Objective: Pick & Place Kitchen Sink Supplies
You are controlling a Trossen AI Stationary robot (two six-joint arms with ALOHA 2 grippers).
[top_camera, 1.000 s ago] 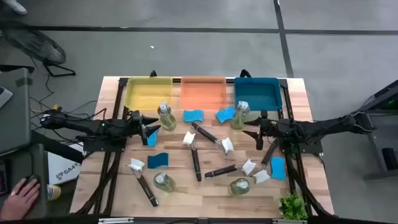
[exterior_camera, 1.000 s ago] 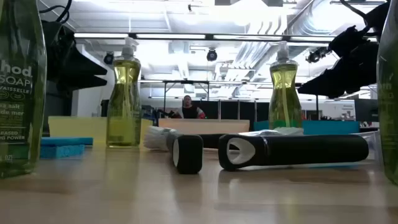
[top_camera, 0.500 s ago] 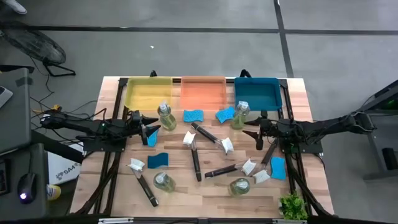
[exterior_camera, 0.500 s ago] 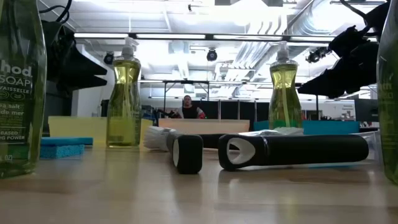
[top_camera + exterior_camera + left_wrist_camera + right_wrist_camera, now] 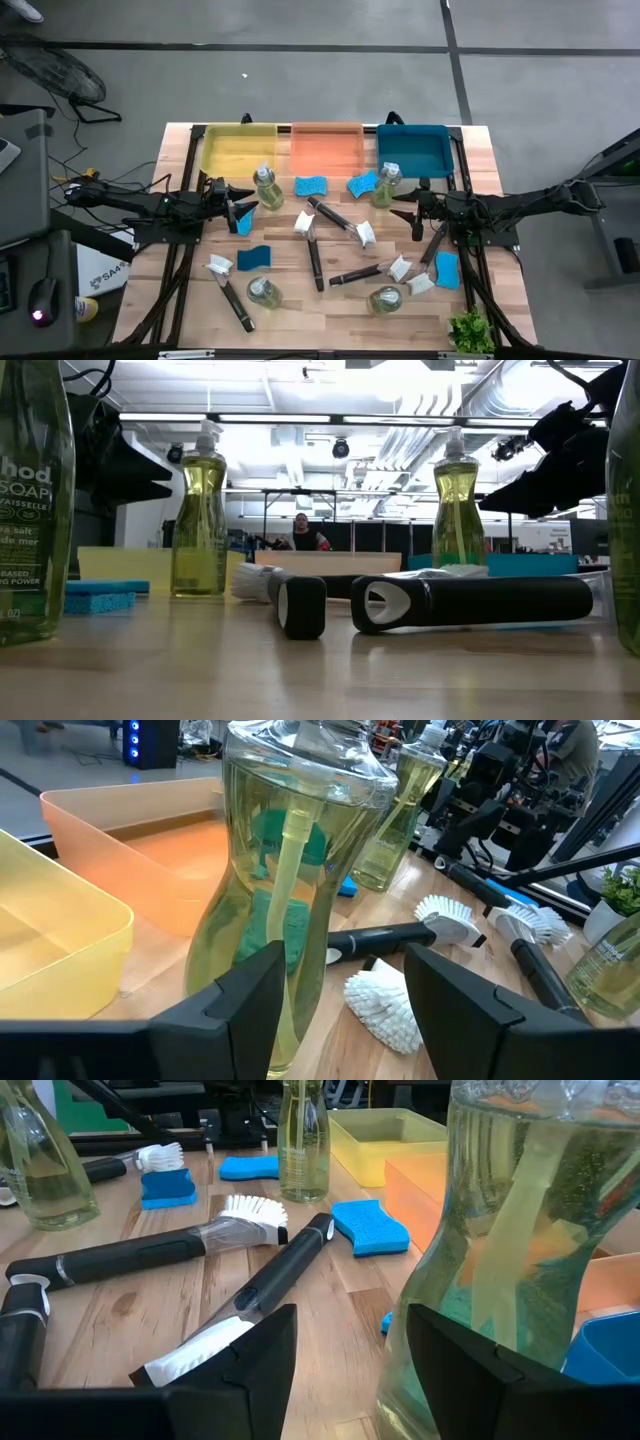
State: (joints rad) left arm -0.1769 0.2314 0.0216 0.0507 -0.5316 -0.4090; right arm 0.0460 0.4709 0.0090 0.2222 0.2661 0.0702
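Note:
Several clear soap bottles stand upright on the wooden table. One bottle [image 5: 265,187] is just right of my left gripper [image 5: 240,206], and another [image 5: 385,185] is just left of my right gripper [image 5: 407,206]. Both grippers are open and hold nothing. In the left wrist view the near bottle [image 5: 275,870] stands just ahead of my left gripper [image 5: 340,1010]. In the right wrist view its bottle [image 5: 520,1250] stands ahead of my right gripper [image 5: 350,1370], off to one side. Blue sponges [image 5: 311,186] [image 5: 255,257] and dark-handled brushes [image 5: 315,260] [image 5: 338,220] lie flat between the arms.
A yellow tray [image 5: 238,150], an orange tray [image 5: 326,148] and a blue tray [image 5: 413,148] stand in a row at the far edge. A small green plant [image 5: 470,331] sits at the near right corner. Two more bottles [image 5: 262,292] [image 5: 385,300] stand near the front edge.
Both arms and everything on the table have kept still. A person's hand that lay off the table, beyond its near left corner, has gone out of view.

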